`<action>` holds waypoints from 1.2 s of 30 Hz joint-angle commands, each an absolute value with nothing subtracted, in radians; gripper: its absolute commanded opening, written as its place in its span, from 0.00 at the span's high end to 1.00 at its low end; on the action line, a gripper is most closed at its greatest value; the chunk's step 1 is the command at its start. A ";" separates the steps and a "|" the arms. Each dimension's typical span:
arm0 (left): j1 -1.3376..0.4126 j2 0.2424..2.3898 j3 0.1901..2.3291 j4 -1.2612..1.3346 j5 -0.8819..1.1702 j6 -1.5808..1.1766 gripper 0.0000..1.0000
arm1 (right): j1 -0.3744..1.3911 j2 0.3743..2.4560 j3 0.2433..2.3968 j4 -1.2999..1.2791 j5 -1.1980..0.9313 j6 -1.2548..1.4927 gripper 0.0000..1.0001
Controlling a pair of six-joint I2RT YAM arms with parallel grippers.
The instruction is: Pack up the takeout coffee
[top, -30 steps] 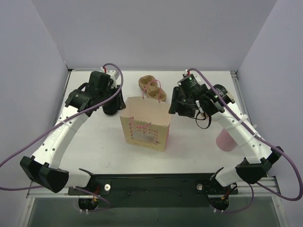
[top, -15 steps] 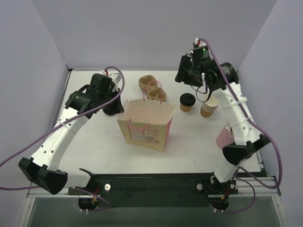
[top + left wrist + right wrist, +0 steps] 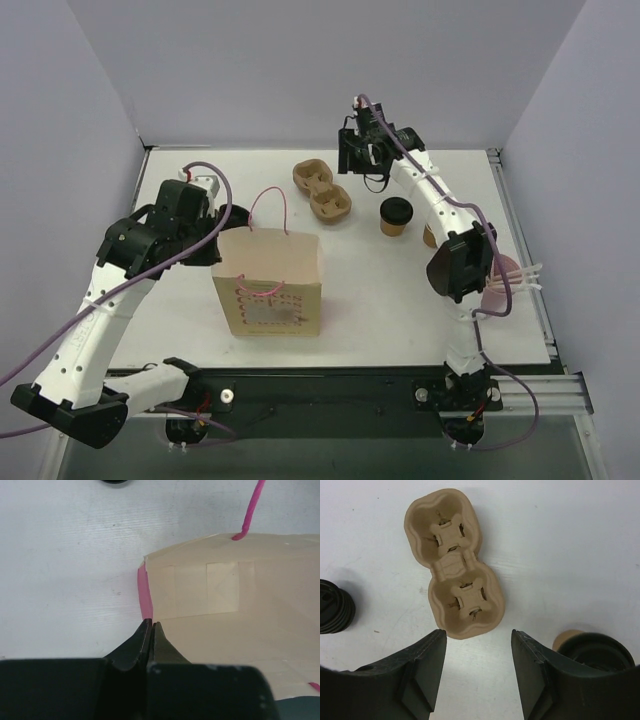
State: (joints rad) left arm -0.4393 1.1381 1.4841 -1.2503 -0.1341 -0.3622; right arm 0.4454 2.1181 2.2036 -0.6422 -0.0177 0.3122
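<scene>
At the bag (image 3: 225,610) rim: left tool (image 3: 151,629) pinching it | right tool (image 3: 478,636) spread | takeout coffee (image 3: 592,652) half-hidden.

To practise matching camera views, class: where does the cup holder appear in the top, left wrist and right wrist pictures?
Top: cup holder at the far middle of the table, behind the bag.
Left wrist: not in it.
Right wrist: centre, just beyond the open fingers of the right gripper.
Shared landmark: the coffee, right of the cup holder in the top view, lower right in the right wrist view.
</scene>
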 commanded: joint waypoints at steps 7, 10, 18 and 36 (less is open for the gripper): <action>-0.434 1.086 1.411 -1.255 -0.213 -0.371 1.00 | 0.497 2.264 2.223 -0.408 -0.060 0.216 0.45; -0.434 1.088 1.401 -1.256 -0.196 -0.374 1.00 | 0.503 2.312 2.227 -0.345 -0.048 0.229 0.45; -0.433 1.078 1.413 -1.247 -0.152 -0.387 1.00 | 0.518 2.396 2.206 -0.259 0.029 0.244 0.46; -0.433 1.068 1.411 -1.232 -0.138 -0.391 1.00 | 0.520 2.450 2.168 -0.127 0.008 0.233 0.50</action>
